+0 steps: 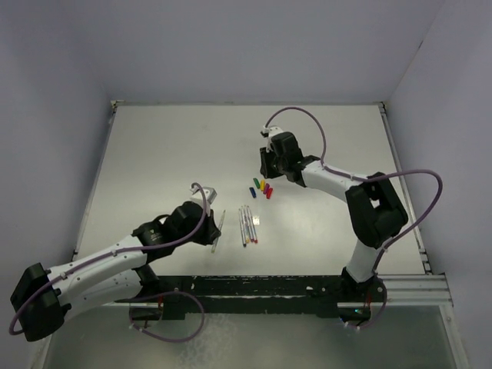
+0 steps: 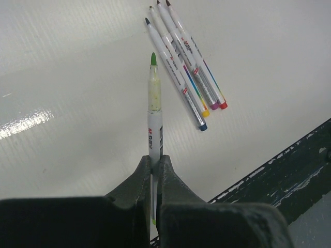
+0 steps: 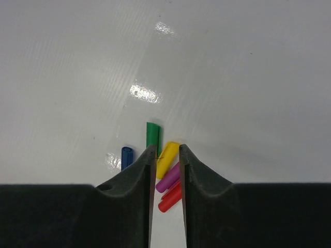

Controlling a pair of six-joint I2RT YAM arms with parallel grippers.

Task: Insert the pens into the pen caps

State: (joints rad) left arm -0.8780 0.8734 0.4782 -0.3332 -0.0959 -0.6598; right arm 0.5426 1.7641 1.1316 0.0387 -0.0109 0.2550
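Note:
My left gripper (image 2: 155,165) is shut on the green pen (image 2: 154,119), whose green tip (image 2: 153,58) points away from the wrist, just above the table. In the top view this gripper (image 1: 216,233) sits left of the other pens (image 1: 247,224). Those several pens (image 2: 191,77) lie side by side, with blue, yellow, purple and red ends. My right gripper (image 3: 167,152) is open and empty, hovering over the caps (image 1: 263,187). The green cap (image 3: 152,135), blue cap (image 3: 126,156), yellow cap (image 3: 166,157), purple cap (image 3: 169,178) and red cap (image 3: 169,199) lie clustered on the table.
The white table (image 1: 154,154) has raised edges and grey walls behind and to the sides. A dark rail (image 2: 289,160) runs along the near edge, close to the pens. A small patch of reflected light shows by the pens.

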